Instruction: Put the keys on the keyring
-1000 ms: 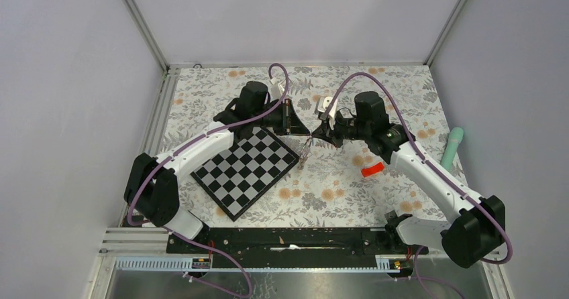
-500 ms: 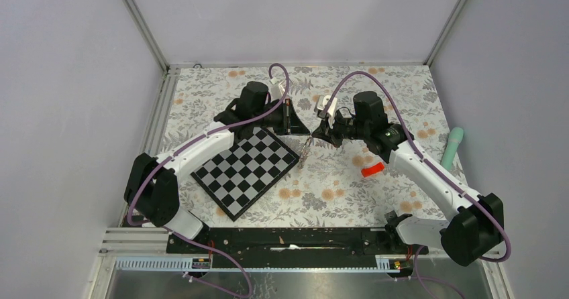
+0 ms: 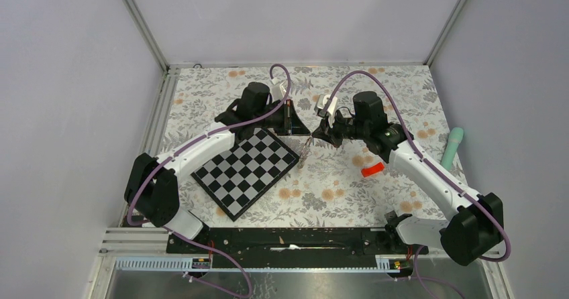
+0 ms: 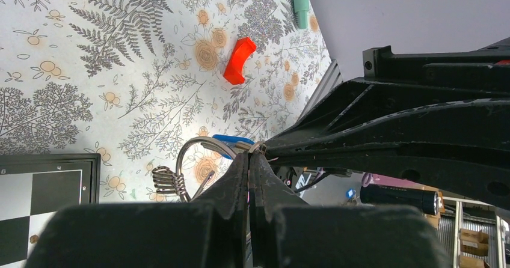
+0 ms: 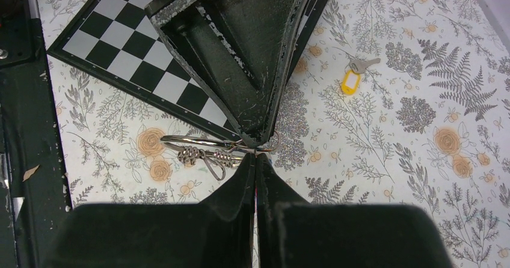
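Both arms met tip to tip over the middle of the tabletop, a little toward its far edge, off the chessboard's (image 3: 245, 168) right corner. The left fingers (image 4: 237, 178) were pressed together on the keyring (image 4: 191, 151), which stuck out sideways from their tips toward the near edge. The blue-capped key (image 4: 231, 140) lay along the ring, its head at the tips of the right fingers (image 5: 243, 184). These were also together, but whether they pinched the key could not be told. The yellow-headed key (image 5: 350, 80) lay loose toward the far edge, well apart from both.
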Controlling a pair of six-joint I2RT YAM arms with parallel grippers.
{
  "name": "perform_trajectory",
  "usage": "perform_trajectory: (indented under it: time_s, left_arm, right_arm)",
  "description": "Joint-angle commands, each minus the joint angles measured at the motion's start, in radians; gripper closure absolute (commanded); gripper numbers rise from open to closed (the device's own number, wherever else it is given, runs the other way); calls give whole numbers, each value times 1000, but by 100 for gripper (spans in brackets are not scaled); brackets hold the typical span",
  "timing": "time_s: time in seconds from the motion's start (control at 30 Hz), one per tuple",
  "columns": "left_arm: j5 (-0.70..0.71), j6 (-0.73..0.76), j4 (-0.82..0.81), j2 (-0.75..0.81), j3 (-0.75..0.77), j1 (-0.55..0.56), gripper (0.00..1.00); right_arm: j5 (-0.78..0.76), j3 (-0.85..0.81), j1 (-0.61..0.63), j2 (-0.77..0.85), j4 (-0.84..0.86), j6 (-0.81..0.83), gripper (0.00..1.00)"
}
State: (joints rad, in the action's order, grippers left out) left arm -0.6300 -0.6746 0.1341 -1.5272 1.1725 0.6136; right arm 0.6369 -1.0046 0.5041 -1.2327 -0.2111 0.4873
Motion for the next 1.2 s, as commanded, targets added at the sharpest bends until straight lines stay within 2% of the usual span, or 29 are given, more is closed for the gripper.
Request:
perform_trajectory:
  time_s: [0.0, 1.17]
  left_arm:
    - [-17, 9, -28, 9, 49, 21, 100]
    - [-50, 11, -30, -3, 51, 43, 100]
  right_arm:
    - [-22, -26, 10, -10, 67, -17, 100]
    - [-94, -26, 17, -24, 111, -52, 100]
